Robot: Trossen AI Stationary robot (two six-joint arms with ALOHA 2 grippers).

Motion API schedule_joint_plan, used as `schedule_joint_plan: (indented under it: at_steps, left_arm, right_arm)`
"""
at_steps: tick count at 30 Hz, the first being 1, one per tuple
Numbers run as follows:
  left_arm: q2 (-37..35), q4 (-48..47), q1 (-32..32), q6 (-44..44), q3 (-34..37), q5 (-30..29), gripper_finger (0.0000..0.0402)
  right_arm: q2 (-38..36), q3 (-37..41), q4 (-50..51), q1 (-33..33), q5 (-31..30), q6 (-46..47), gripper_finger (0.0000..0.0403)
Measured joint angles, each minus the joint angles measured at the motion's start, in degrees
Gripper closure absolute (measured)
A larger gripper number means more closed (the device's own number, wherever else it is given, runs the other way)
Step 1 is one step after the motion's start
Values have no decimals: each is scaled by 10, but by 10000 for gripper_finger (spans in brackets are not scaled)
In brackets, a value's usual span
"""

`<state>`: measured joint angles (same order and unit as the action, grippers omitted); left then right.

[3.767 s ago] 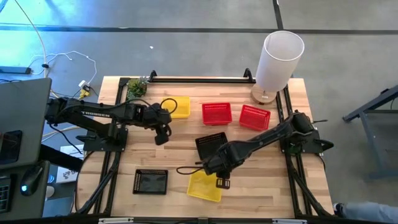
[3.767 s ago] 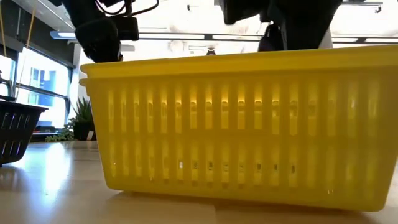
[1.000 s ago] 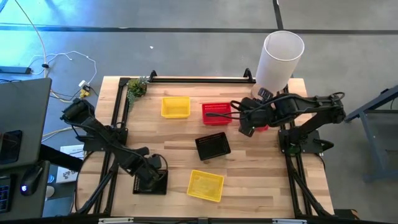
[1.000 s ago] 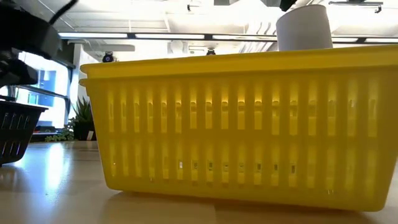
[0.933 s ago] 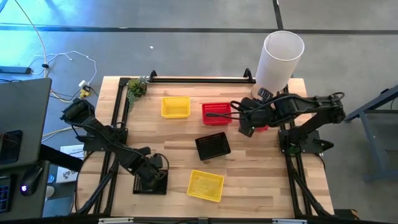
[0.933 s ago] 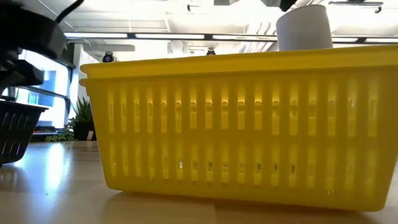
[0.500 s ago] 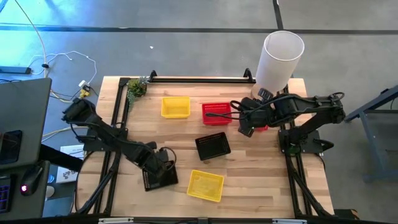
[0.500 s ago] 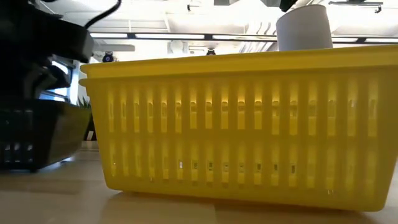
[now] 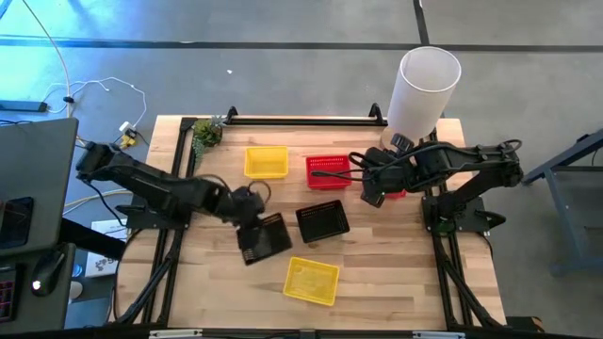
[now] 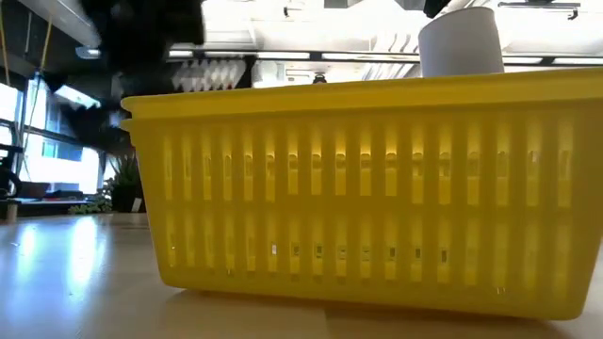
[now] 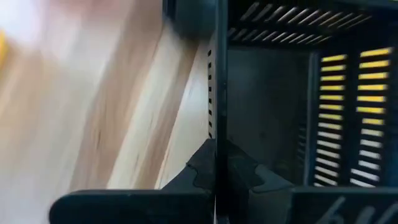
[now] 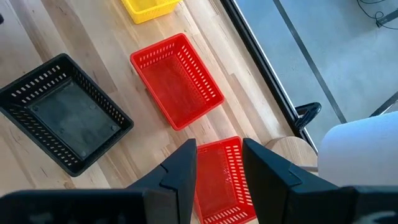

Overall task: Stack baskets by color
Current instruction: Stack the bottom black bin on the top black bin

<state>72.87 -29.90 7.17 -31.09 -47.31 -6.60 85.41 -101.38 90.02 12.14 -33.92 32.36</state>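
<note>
My left gripper (image 9: pixel 251 215) is shut on a black basket (image 9: pixel 265 236) and holds it above the table's middle left. A second black basket (image 9: pixel 322 221) sits on its base just to the right of it. One yellow basket (image 9: pixel 265 161) stands at the far side and another (image 9: pixel 311 280) near the front edge. One red basket (image 9: pixel 328 171) sits at the far middle. A second red basket (image 12: pixel 221 180) lies under my right gripper (image 12: pixel 217 167), which hovers open above it. In the low view the carried basket and the left gripper are only a dark blur. My left gripper pinches one side wall (image 11: pixel 216 118) of the black basket at its rim, one finger inside the basket and one outside. The fingers (image 11: pixel 202 168) slant down from the table's left. The basket hangs below them, tilted and clear of the table.
A tall white cylinder (image 9: pixel 424 89) stands at the far right corner, and a small green plant (image 9: pixel 207 132) at the far left. A black rail (image 9: pixel 301 120) runs along the far edge. Bare wood (image 9: pixel 188 282) lies at the near left.
My left gripper has shut on the black basket's wall at the near left and lifted it off the table. It has carried the basket up and toward the right and far side, close to the other black basket. The basket has turned and tipped on the way.
</note>
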Motion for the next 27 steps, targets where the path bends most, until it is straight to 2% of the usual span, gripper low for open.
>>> schedule_joint_plan:
  at_steps: [5, 9, 21, 27]
  left_arm:
    - [-38, 109, -51, 60, -1, -1, 401]
    - [-46, 187, -85, 109, -1, 13, 401]
    - [-25, 335, -158, 178, 0, 81, 401]
    - [2, 369, -177, 193, -15, 86, 401]
  right_arm:
    - [0, 0, 0, 0, -4, -1, 289]
    - [0, 0, 0, 0, -31, 8, 289]
    - [0, 0, 0, -17, -66, 37, 289]
    - [0, 0, 0, -45, -66, 37, 289]
